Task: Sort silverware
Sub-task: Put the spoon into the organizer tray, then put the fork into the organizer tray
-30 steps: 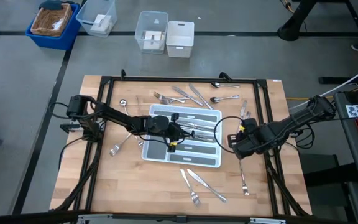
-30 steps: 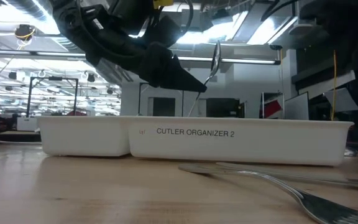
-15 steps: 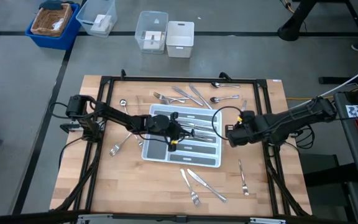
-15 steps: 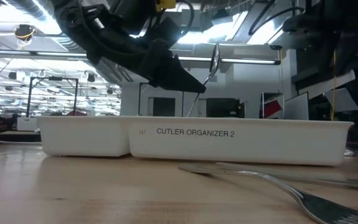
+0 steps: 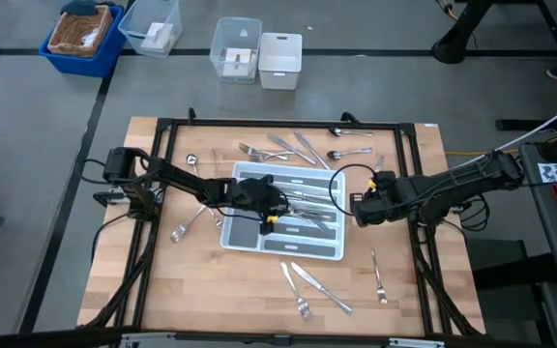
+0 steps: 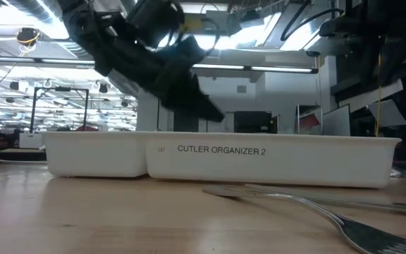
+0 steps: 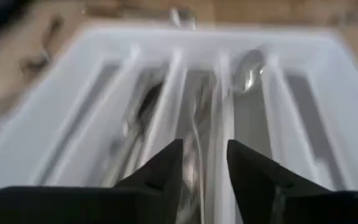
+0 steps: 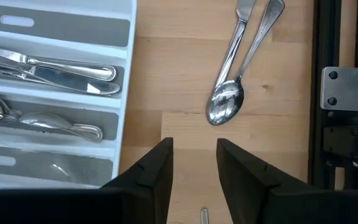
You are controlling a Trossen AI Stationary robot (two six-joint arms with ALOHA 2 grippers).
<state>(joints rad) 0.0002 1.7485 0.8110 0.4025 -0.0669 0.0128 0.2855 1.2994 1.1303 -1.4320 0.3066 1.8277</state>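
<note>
The white tray (image 5: 332, 253) lies mid-table with knives and spoons (image 5: 307, 201) sorted in its compartments. My left gripper (image 5: 277, 211) hovers open low over the tray, slanting down. Below it in the left wrist view a spoon (image 7: 248, 67) lies in a compartment, and its handle runs back under the gap between the fingers. My right gripper (image 5: 359, 208) stands open above the bare wood just right of the tray. Its wrist view shows a spoon (image 8: 225, 102) and a knife (image 8: 241, 25) flat on the table ahead of it.
Loose silverware lies on the wood: forks and spoons (image 5: 288, 147) at the far side, a fork and a knife at the near side, a fork (image 5: 379, 275) at the near right, a fork (image 5: 187, 224) left of the tray. A black frame (image 5: 278, 124) rings the table. Bins (image 5: 237, 48) stand beyond it.
My left gripper has opened and rolled at the wrist, staying over the tray. The spoon it held upright above the tray's rim has dropped into a compartment and lies flat. My right gripper has moved a little toward the far side of the table, then kept still.
</note>
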